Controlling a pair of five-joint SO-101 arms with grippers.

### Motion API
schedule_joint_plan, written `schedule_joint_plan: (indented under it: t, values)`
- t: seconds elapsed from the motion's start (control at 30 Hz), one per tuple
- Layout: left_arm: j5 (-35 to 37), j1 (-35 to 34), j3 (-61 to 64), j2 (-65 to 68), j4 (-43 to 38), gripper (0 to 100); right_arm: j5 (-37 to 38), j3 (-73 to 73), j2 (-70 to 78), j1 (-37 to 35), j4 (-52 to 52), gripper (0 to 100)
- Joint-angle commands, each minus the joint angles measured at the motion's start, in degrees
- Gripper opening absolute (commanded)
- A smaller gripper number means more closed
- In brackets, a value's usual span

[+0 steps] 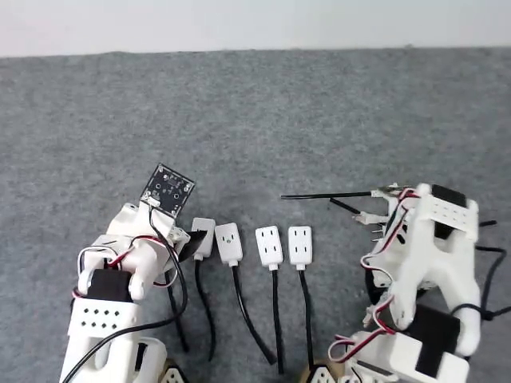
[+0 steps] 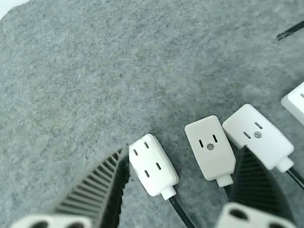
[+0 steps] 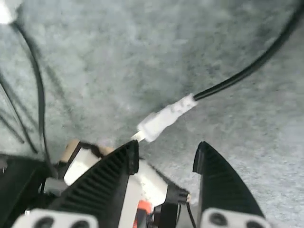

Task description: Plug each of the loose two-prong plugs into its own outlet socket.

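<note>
Several white outlet sockets lie in a row on the grey carpet, each with a black cord: the leftmost socket (image 1: pixel 204 237) (image 2: pixel 152 164), a second socket (image 1: pixel 229 243) (image 2: pixel 210 147), a third socket (image 1: pixel 268 246) (image 2: pixel 258 135) and a fourth socket (image 1: pixel 299 244). My left gripper (image 2: pixel 183 161) (image 1: pixel 189 243) is open low over the two leftmost sockets and holds nothing. A loose white plug (image 3: pixel 164 118) (image 1: pixel 366 215) on a black cord (image 3: pixel 247 71) lies just beyond the fingertips of my open right gripper (image 3: pixel 167 147), untouched.
A second thin black cord (image 1: pixel 327 195) runs across the carpet toward the right arm (image 1: pixel 431 239). The sockets' cords (image 1: pixel 275 319) trail to the table's near edge between the arms. Bare grey carpet (image 1: pixel 255 112) stretches to the far side.
</note>
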Motion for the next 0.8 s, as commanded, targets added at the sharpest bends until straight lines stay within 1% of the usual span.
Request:
schedule_joint_plan:
  t: [0.0, 0.13, 0.27, 0.4, 0.53, 0.6, 0.67, 0.73, 0.77]
  values:
    - [0.2, 0.4, -0.7, 0.0, -1.5, 34, -0.1, 0.0, -0.2, 3.4, -2.7, 18.8]
    - [0.2, 0.4, -0.7, -0.1, -1.5, 34, 0.2, 1.3, -0.2, 3.5, -3.4, 18.8]
    - [0.2, 0.4, -0.7, -0.1, -1.5, 34, 3.3, 8.0, -0.2, 2.8, -10.0, 18.8]
    - [0.2, 0.4, -0.7, -0.2, -1.5, 34, 3.5, 13.5, -0.2, 1.5, -15.8, 18.7]
    - [0.2, 0.4, -0.7, -0.1, -1.5, 34, 3.5, 16.0, -0.2, 1.3, -19.0, 18.0]
    - [0.2, 0.4, -0.7, -0.1, -1.5, 34, 3.5, 16.3, -0.2, 1.3, -20.2, 11.1]
    - [0.2, 0.4, -0.7, -0.1, -1.5, 34, 3.5, 16.3, -0.2, 1.4, -21.2, 0.0]
    - [0.2, 0.4, -0.7, -0.1, -1.5, 34, 3.5, 16.8, -0.1, 1.4, -21.1, 3.3]
    - [0.2, 0.4, -0.7, -0.1, -1.5, 34, 3.5, 17.2, 0.3, 1.3, -21.2, 0.9]
